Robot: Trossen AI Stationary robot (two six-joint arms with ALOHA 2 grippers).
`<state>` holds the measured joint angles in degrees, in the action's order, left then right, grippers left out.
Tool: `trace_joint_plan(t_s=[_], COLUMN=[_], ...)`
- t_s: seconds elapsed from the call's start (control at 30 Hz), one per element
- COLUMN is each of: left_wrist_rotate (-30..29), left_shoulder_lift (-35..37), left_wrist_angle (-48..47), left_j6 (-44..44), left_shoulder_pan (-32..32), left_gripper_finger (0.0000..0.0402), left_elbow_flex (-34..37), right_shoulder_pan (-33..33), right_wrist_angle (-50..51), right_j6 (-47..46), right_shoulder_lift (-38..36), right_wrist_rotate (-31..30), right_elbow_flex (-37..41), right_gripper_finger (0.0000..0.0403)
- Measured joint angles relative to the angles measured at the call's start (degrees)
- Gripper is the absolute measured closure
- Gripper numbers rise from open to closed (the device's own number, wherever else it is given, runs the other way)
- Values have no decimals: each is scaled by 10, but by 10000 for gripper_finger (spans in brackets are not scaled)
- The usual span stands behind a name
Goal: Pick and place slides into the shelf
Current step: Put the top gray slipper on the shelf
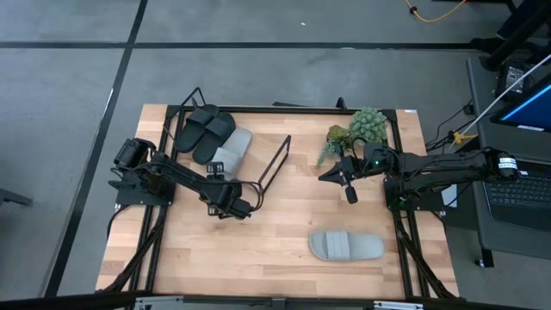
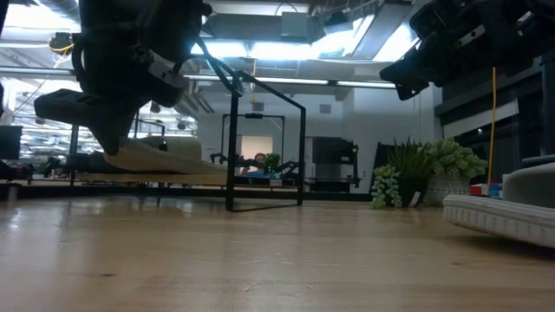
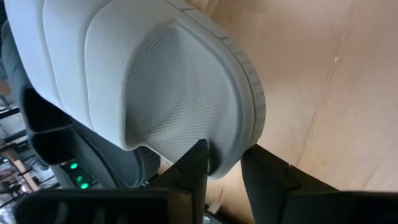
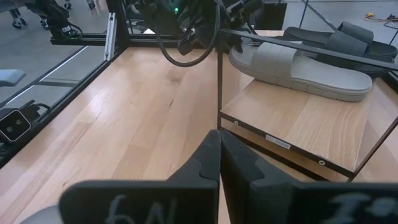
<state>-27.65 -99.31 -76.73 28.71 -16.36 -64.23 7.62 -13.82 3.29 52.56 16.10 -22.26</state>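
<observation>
The shelf point(image 4: 311, 124) stands at the table's far left, and its wire end loop shows in the high view point(image 1: 277, 160). Two black slides point(image 1: 203, 131) lie on its board. A light grey slide point(image 1: 232, 151) lies beside them, and my left gripper point(image 1: 222, 175) is shut on its near end. A second grey slide point(image 1: 346, 246) lies sole-down on the table at the near right. My right gripper point(image 1: 328, 176) is shut and empty, hovering right of the shelf, fingers pointing at it. My left gripper pinches the grey slide's sole rim point(image 3: 225, 160) at the end next to the wide strap, between its two fingers point(image 3: 194, 167). The fingers come from the table's near side, along the slide. The slide's far part point(image 4: 323, 74) lies on the shelf board.
A small potted plant point(image 1: 358, 129) stands at the far right, close behind my right arm. The shelf's black wire frame point(image 4: 219, 74) rises between my right gripper and the board. Bare wood lies at the table's middle and near left point(image 1: 215, 258).
</observation>
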Motion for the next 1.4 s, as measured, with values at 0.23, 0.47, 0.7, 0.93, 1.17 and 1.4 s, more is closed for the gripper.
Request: trace_joint_plan(t_s=[0.23, 0.47, 0.7, 0.93, 1.17, 1.4], left_wrist_rotate=[-3, -3, -4, -12, -30, -32], left_shoulder_lift=[0, 0, 0, 0, 0, 0], left_wrist_angle=[-34, -38, -60, -91, -86, -74], left_j6=[1, 13, 26, 54, 57, 68], left_shoulder_pan=[0, 0, 1, 1, 1, 1], left_gripper_finger=[291, 282, 281, 281, 281, 281], left_elbow_flex=[0, 0, 0, 0, 0, 0], right_shoulder_pan=[0, 0, 0, 0, 0, 0], right_wrist_angle=[0, 0, 0, 0, 0, 0], right_j6=[0, 0, 0, 0, 0, 0], right_shoulder_lift=[0, 0, 0, 0, 0, 0], right_wrist_rotate=[0, 0, 0, 0, 0, 0], right_elbow_flex=[0, 0, 0, 0, 0, 0], right_gripper_finger=[397, 397, 397, 397, 397, 397])
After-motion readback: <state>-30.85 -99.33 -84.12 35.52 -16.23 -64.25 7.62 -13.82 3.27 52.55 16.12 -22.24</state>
